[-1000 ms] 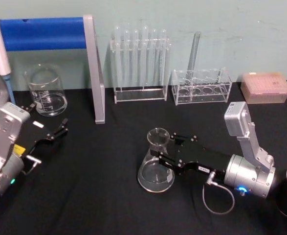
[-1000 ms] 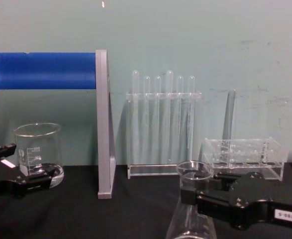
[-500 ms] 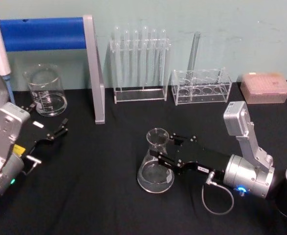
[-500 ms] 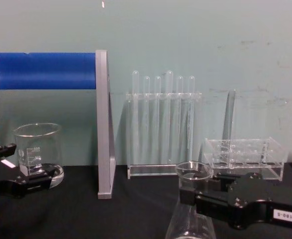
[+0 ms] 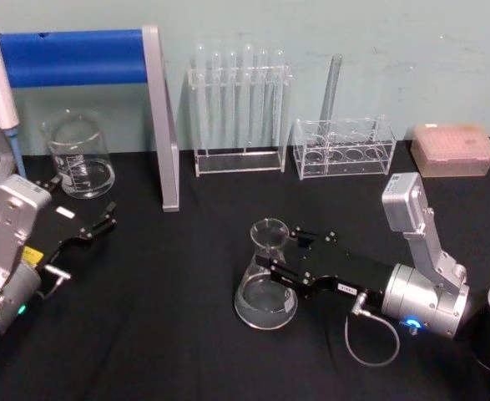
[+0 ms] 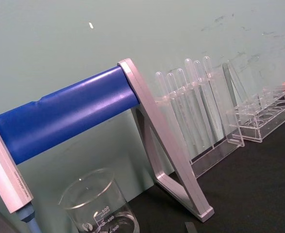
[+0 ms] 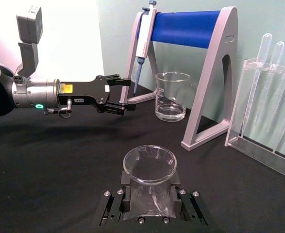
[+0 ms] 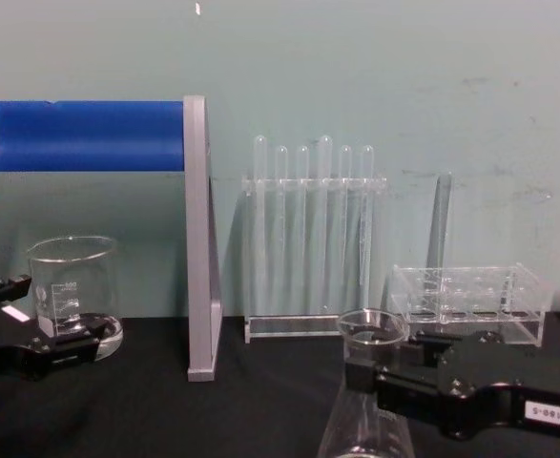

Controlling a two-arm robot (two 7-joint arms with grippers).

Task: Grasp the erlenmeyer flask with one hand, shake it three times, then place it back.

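Clear glass conical erlenmeyer flask (image 5: 265, 284): lower centre of head view, upright, long axis vertical, wide base seemingly resting on black worktop (image 5: 169, 334).
Black right gripper (image 5: 275, 264): in from frame's right, level, clamped on flask neck just below flared rim.
Coming move, by judgement: right gripper opens, releasing neck in place.
Black left gripper (image 5: 104, 219): mid-left of frame, well apart from flask, fingers spread, idle.
Right wrist view: neck pinched between both jaws, contact plain.
Chest view: rim just above gripper, flask base cut off at bottom edge.
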